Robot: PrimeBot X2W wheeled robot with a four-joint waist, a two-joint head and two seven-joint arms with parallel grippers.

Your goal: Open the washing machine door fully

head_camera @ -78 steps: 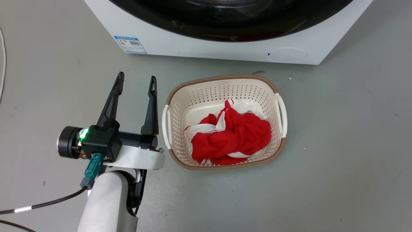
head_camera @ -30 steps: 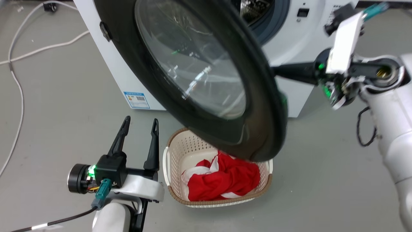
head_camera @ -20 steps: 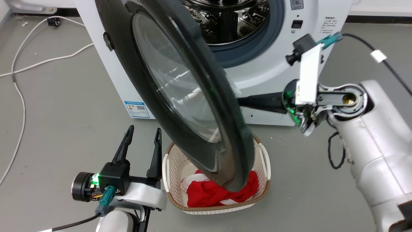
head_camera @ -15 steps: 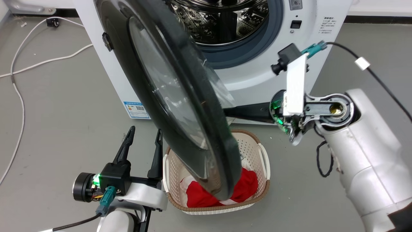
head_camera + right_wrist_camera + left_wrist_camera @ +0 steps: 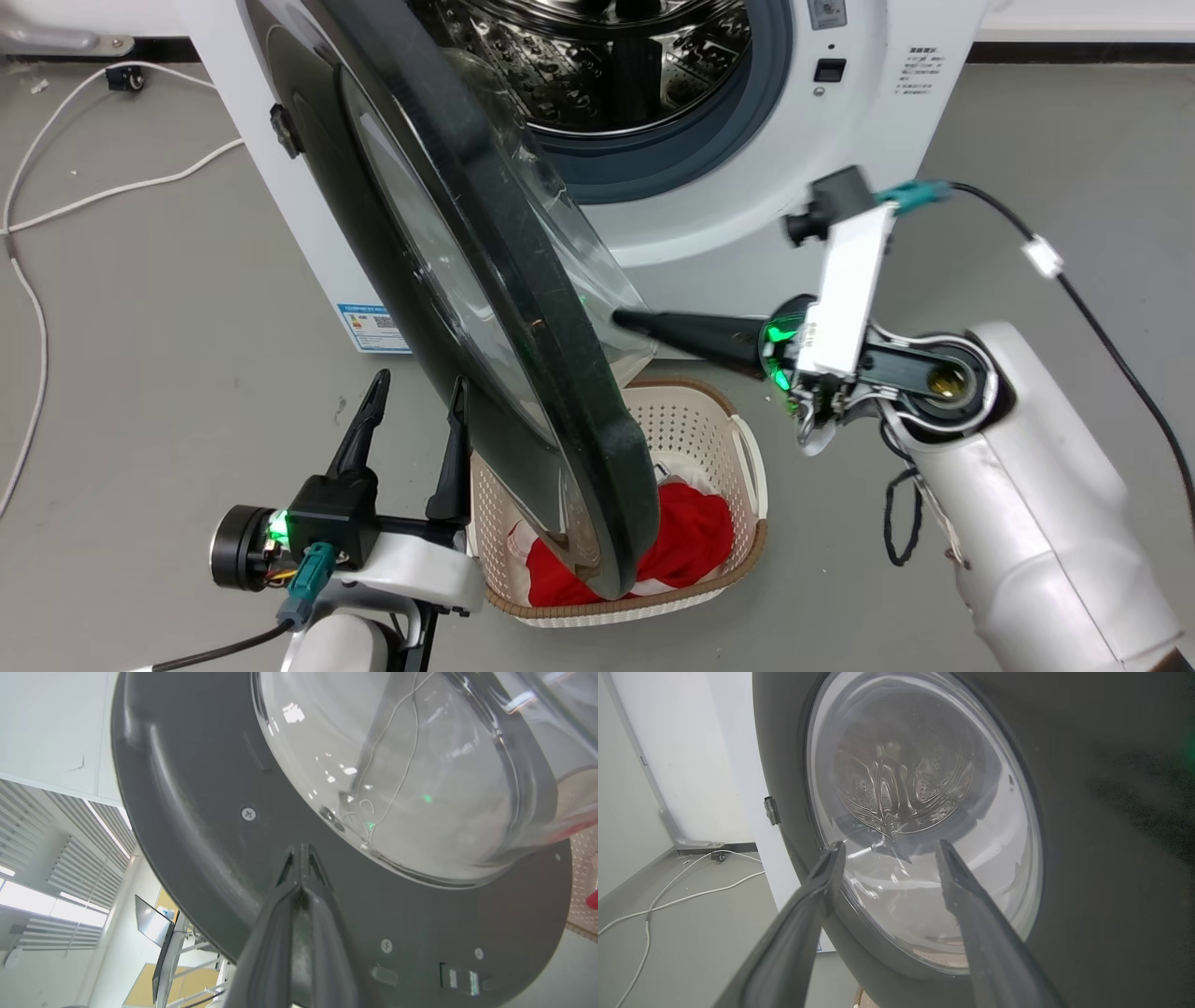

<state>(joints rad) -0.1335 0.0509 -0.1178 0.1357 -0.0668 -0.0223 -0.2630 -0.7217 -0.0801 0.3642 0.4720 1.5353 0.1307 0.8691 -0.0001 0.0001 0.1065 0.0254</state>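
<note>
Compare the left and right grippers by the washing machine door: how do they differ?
The left gripper is open; the right gripper is shut. The left faces the outer side of the washing machine door; the right points at its inner side. Both hold nothing.

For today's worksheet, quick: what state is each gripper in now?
Left gripper: open, holding nothing.
Right gripper: shut, empty, tips by the washing machine door.

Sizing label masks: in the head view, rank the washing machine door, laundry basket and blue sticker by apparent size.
1. washing machine door, nearest the camera, so enlarged.
2. laundry basket, partly hidden by the door.
3. blue sticker.
</note>
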